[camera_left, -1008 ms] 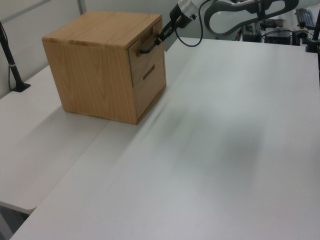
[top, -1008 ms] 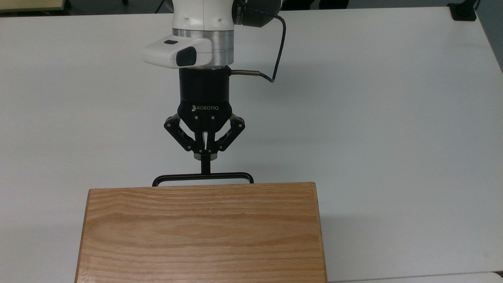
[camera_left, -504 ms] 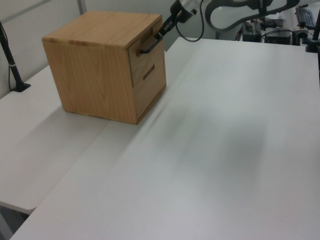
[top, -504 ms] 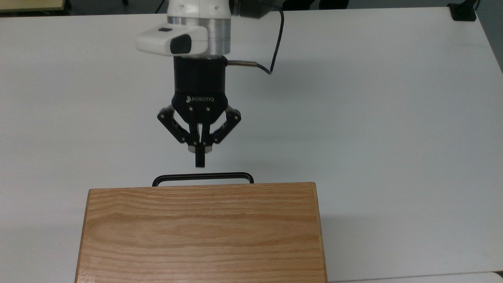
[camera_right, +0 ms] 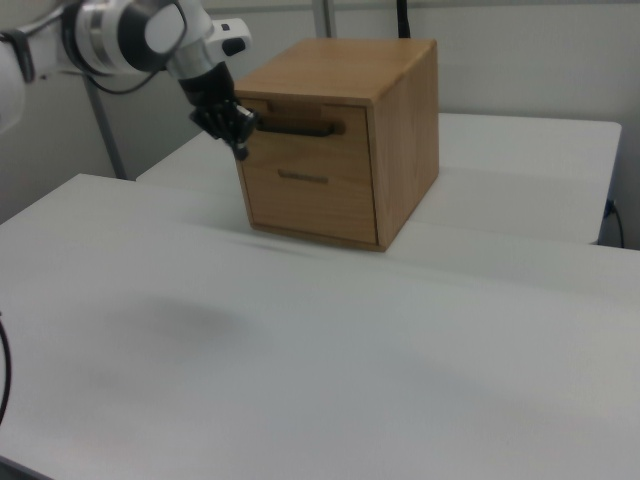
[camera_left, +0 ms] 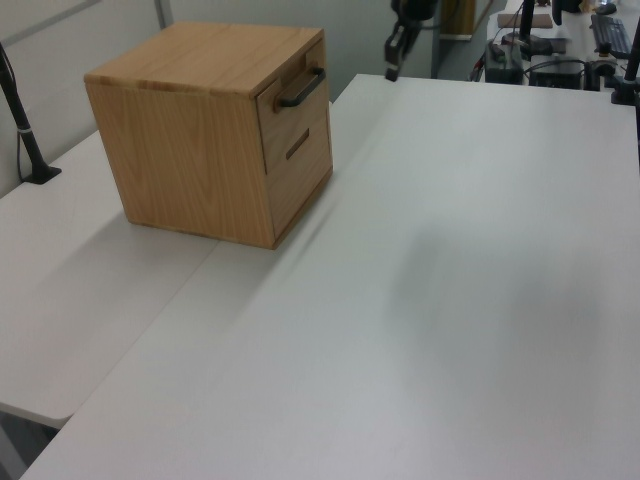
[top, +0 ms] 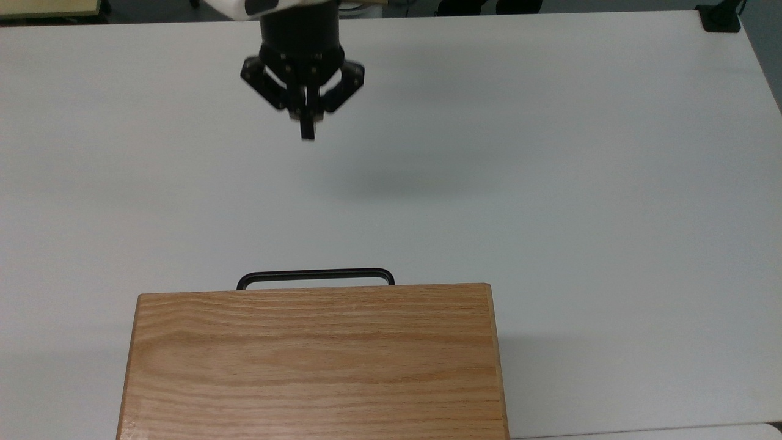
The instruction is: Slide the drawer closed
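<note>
The drawer [camera_left: 292, 108] is the upper one in the oak cabinet [top: 314, 360], and its front panel lies level with the cabinet's face. Its thin black bar handle [top: 314, 275] sticks out past the cabinet's top edge in the top view, and the handle [camera_right: 297, 127] also faces the camera in the right view. My gripper [top: 307, 133] hangs over the white table well apart from the handle, toward the top view's top, shut with nothing between its fingers. The right view puts the gripper [camera_right: 241, 150] just off the cabinet's left front corner.
A lower drawer front with a slot pull [camera_right: 303, 178] sits under the upper one. The white table [top: 550, 183] stretches wide around the cabinet. A black post [camera_left: 22, 120] stands at the left view's left, and desk equipment [camera_left: 540, 55] sits beyond the table's far end.
My gripper has drawn back from the handle, far toward the top view's top, staying shut. The drawer and cabinet have not moved.
</note>
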Motion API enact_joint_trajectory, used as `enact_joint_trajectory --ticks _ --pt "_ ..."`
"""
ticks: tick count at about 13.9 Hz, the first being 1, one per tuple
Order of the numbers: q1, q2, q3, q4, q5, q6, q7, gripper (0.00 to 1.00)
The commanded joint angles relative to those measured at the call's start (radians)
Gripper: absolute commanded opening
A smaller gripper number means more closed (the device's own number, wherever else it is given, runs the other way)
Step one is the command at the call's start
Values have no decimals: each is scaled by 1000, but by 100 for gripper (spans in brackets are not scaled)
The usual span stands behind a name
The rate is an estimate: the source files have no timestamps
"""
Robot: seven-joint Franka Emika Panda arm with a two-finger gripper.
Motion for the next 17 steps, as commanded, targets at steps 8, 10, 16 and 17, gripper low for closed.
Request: enact_joint_trajectory --ticks 8,10,16,17 --pt "-1 -292 -84 -246 144 -252 85 0" --pt "-11 -344 -95 -313 149 -208 56 0" --pt "-32 -329 -95 -287 118 -203 -60 45" --pt "-32 -327 -95 -283 106 -202 -74 99"
